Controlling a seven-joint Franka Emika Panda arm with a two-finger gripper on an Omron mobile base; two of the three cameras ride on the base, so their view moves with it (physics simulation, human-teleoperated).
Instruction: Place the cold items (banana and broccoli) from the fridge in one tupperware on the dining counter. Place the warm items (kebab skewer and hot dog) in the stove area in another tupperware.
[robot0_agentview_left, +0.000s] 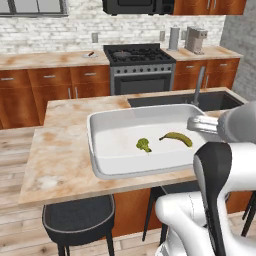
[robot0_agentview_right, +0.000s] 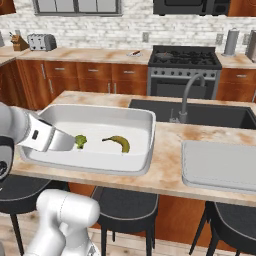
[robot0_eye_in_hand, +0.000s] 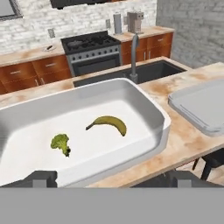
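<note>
Our two-finger gripper (robot0_eye_in_hand: 109, 178) gapes empty above the deep white rectangular tub (robot0_eye_in_hand: 144, 98), where we count one curved yellow banana (robot0_eye_in_hand: 109, 123) and one small green broccoli floret (robot0_eye_in_hand: 60, 142).

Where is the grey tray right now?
The grey tray lies empty on the dining counter, right of the white tub in the right base view, in front of the sink.
</note>
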